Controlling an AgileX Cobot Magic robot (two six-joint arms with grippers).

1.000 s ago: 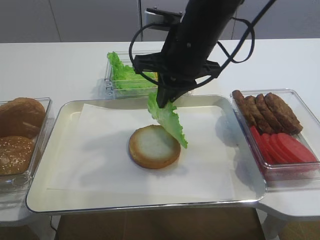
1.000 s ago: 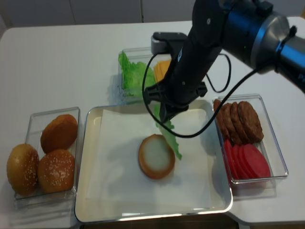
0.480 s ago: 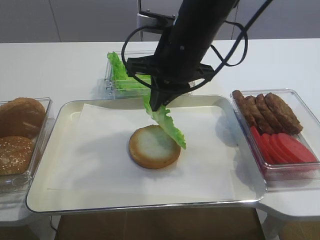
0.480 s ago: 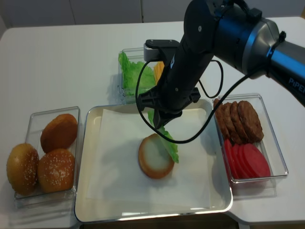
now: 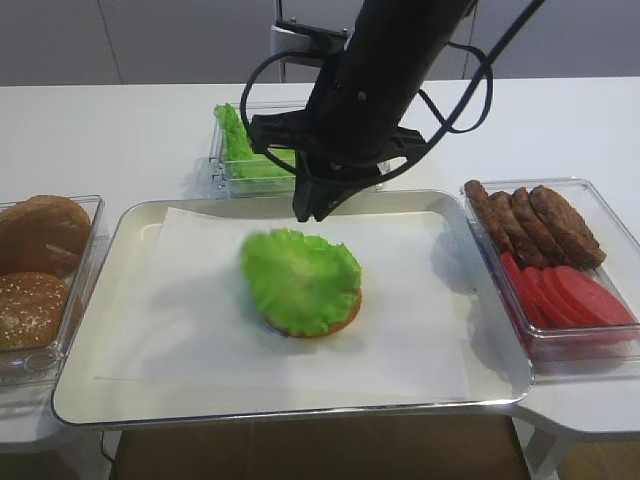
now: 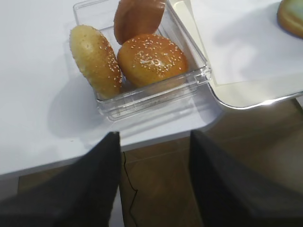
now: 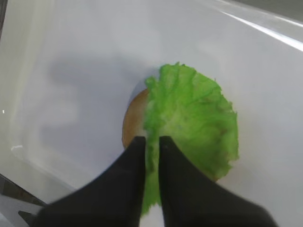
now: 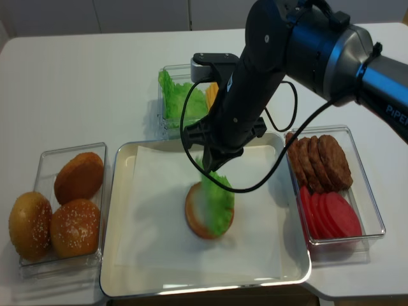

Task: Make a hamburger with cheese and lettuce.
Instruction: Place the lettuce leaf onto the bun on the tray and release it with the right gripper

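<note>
The lettuce (image 5: pixel 300 280) lies spread over the hamburger bun half (image 5: pixel 338 318) on the paper-lined tray (image 5: pixel 90 380); the leaf looks blurred. In the right wrist view the lettuce (image 7: pixel 194 118) covers most of the bun (image 7: pixel 132 118). My right gripper (image 5: pixel 312 210) hangs just above the leaf's far edge, its jaws open by a narrow slit (image 7: pixel 151 144) and holding nothing. The cheese (image 8: pixel 213 92) shows as a yellow edge in the back box, mostly hidden by the arm. My left gripper (image 6: pixel 154 142) stands open off the table's front edge, holding nothing.
A clear box of seeded bun tops (image 5: pixel 35 270) sits left of the tray, seen close in the left wrist view (image 6: pixel 142 56). On the right, a box holds meat patties (image 5: pixel 545 220) and tomato slices (image 5: pixel 575 295). More lettuce (image 5: pixel 245 155) fills the back box.
The leaf hung from my shut right gripper beside the bun; the jaws have now parted and the leaf has dropped flat onto the bun. The arm shifted slightly left.
</note>
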